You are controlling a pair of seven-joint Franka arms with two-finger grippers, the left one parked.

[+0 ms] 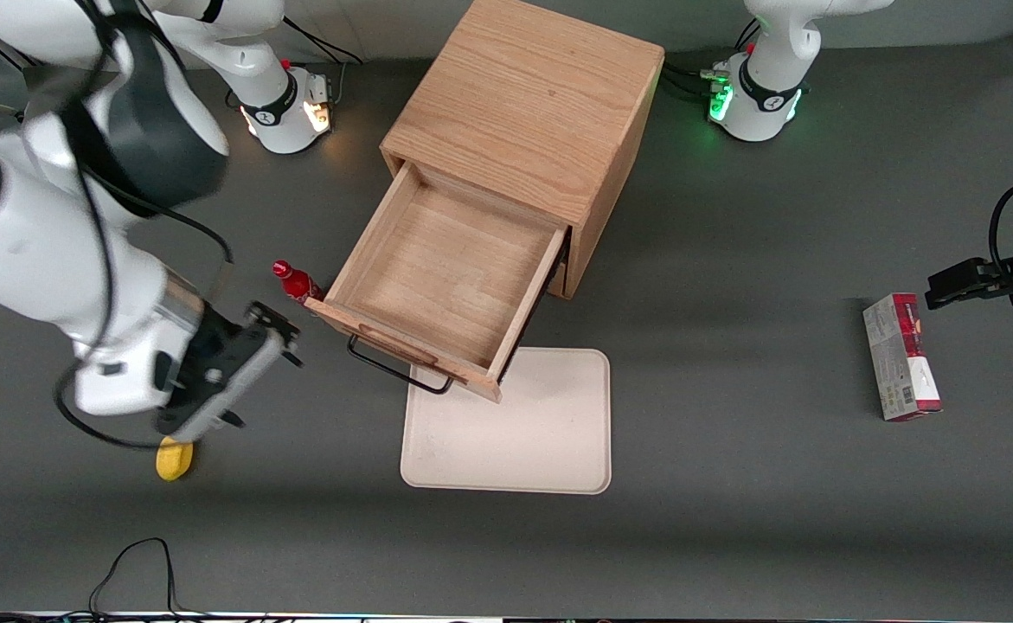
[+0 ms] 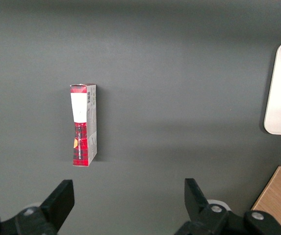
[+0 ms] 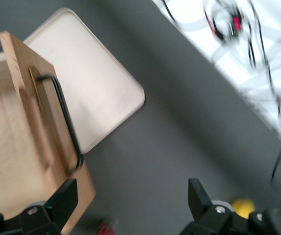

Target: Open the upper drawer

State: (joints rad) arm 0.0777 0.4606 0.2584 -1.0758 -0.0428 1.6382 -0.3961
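Front view shows the big oak cabinet [image 1: 528,130] standing in the middle of the gray table [image 1: 731,519]; the upper drawer [image 1: 445,277] sticks a long way out of it, toward the front camera, and its wooden box is bare inside; its front hangs over one edge of the cream tray [image 1: 515,433], which lies flat on the table, nearer the front camera than the cabinet; the thin black handle [image 1: 398,368] runs along the drawer front.

It looks like the pull is done, so the good thing to do now is back away gently; the gripper [image 1: 277,333] is up in the air beside the drawer front, toward the working arm's end of the table, and it touches nothing; its two fingers are spread wide with nothing between them.

The arm should go up and away without bumping the drawer, or the drawer could slide back in; a small red bottle [image 1: 296,281] stands right beside the drawer's corner and could tip if knocked; a small yellow thing [image 1: 174,458] peeks out from under the arm, so do not drop low there.
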